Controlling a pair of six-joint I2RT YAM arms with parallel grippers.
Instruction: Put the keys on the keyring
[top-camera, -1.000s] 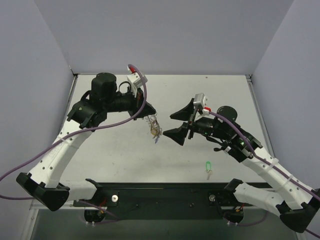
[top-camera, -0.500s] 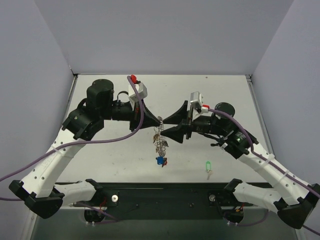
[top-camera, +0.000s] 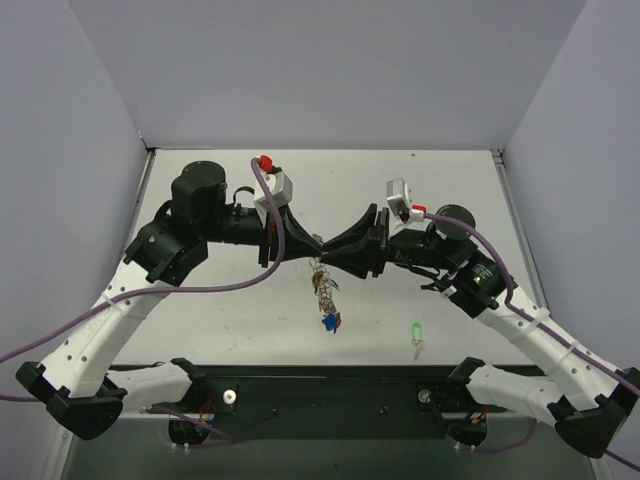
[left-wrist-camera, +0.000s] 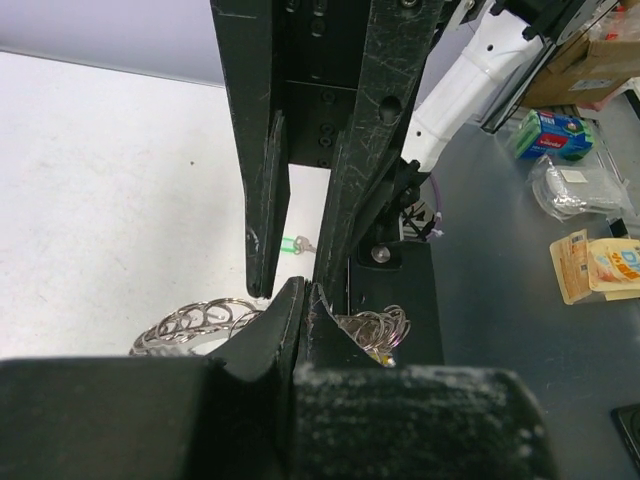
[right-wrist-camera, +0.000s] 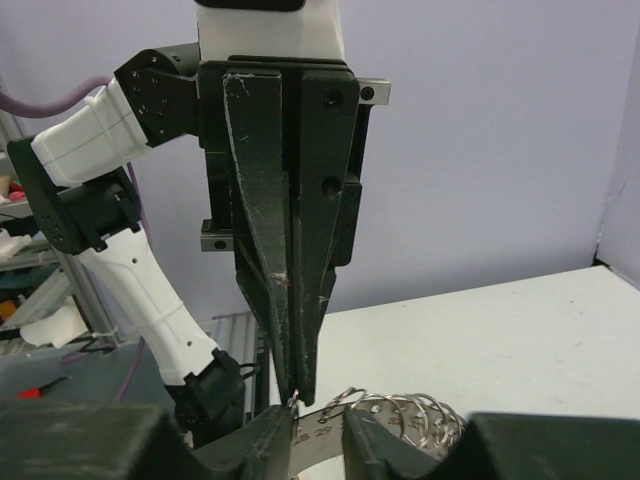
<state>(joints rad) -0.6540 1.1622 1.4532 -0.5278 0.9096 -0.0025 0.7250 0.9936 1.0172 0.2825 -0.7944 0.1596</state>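
Since a second earlier, the two arms had swung together above the table (top-camera: 230, 300) until their tips met, and the right jaws had narrowed. The left gripper (top-camera: 308, 241) was clenched on the top of the single keyring (top-camera: 322, 282), which hung in mid-air below it. The right gripper (top-camera: 328, 252) had its fingers close on either side of the ring's metal, but whether they pinched it could not be told. Two keys dangled at the ring's lower end: a blue key (top-camera: 326, 323) and a red key (top-camera: 337, 319). One green key (top-camera: 417, 330) lay alone on the table, well apart to the right.
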